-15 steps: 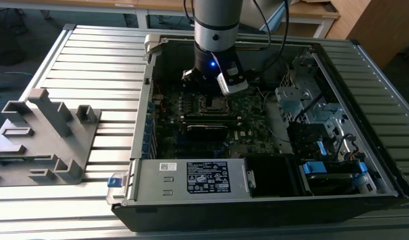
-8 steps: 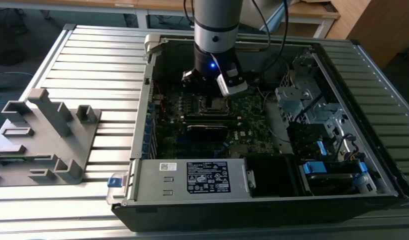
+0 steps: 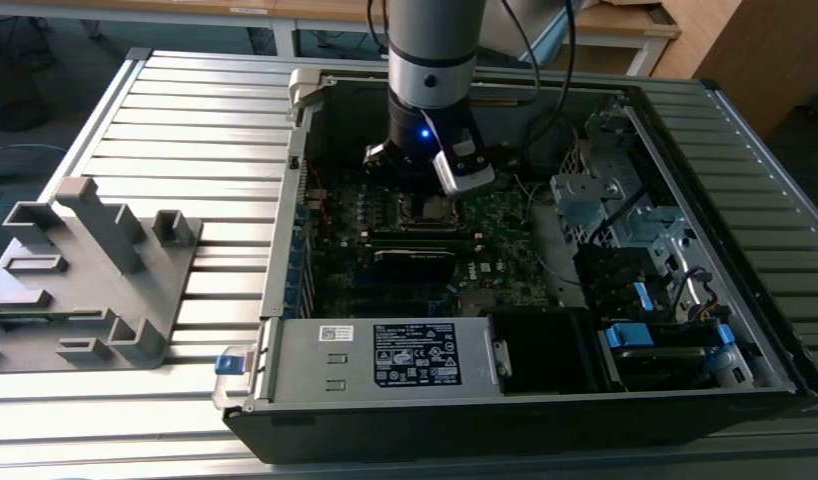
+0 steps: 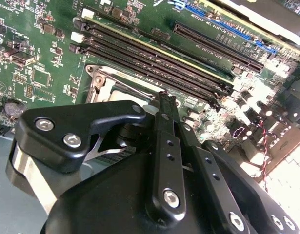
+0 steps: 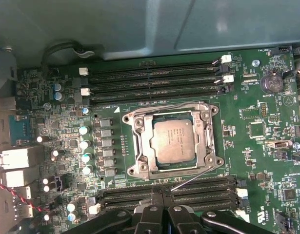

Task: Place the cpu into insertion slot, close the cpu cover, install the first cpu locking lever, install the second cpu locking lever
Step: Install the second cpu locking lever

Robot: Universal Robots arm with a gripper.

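the tool (image 4: 162, 97), nearest the lens in the second wrist view, appears as black linkage bars and a bolted finger body; its fingertips meet in a narrow point with no visible gap, and nothing is seen clamped between them. the tip sits just above the edge of the cpu cover (image 4: 110, 87), close to the memory slots (image 4: 154, 56); contact cannot be confirmed.

the first wrist view presents the socket area from above. the cpu (image 5: 173, 140) lies flat in the insertion slot (image 5: 172, 141), silver-grey top facing up. the cpu cover (image 5: 142, 141) is folded down around the chip, its window framing the metal top. one thin locking lever (image 5: 191, 179) angles outward from the socket corner toward the tool (image 5: 162, 195), unlatched. memory slots (image 5: 154, 80) run along both sides of the socket.

the exterior view adds the wider layout: the arm (image 3: 433, 60) descends into an open computer case (image 3: 382, 400) lying on a slatted tabletop (image 3: 182, 130), with a grey fixture (image 3: 89, 280) at the exterior view's left.
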